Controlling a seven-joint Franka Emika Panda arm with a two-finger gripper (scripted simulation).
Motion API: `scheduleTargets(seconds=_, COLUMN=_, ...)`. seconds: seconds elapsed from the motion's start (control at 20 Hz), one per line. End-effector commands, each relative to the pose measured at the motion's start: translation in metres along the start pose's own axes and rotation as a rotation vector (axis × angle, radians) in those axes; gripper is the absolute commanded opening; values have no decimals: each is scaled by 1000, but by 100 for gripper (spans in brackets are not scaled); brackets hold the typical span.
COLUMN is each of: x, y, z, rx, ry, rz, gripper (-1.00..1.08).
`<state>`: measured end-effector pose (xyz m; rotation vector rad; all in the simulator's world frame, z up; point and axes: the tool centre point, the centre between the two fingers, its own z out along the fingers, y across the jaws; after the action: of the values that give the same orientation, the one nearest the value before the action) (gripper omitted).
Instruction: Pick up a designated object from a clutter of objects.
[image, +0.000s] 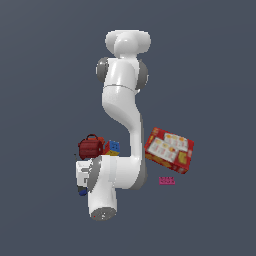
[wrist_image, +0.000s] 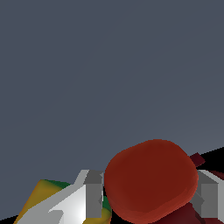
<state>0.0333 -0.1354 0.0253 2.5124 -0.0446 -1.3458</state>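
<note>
While the arm (image: 122, 125) is bending low over the clutter, the fingers (wrist_image: 94, 192) are standing apart on either side of the red rounded object; whether they are pressing on it, I cannot tell. Just beside the rounded object, the dark red mug (image: 90, 146) is sitting with its inside hidden, the small block (image: 113, 147) touching it. Well apart from the rounded object, the cracker box (image: 169, 150) and pink brick (image: 167, 180) are lying.

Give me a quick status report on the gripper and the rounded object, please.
Gripper fingers flank the red-orange rounded object; full closure unclear. Dark red mug and red-yellow-blue block close by.
</note>
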Motion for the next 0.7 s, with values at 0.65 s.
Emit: scheduleTargets(seconds=0.65, x=-20, y=-3, z=-22, rx=37, ry=36, rz=61, gripper=-100)
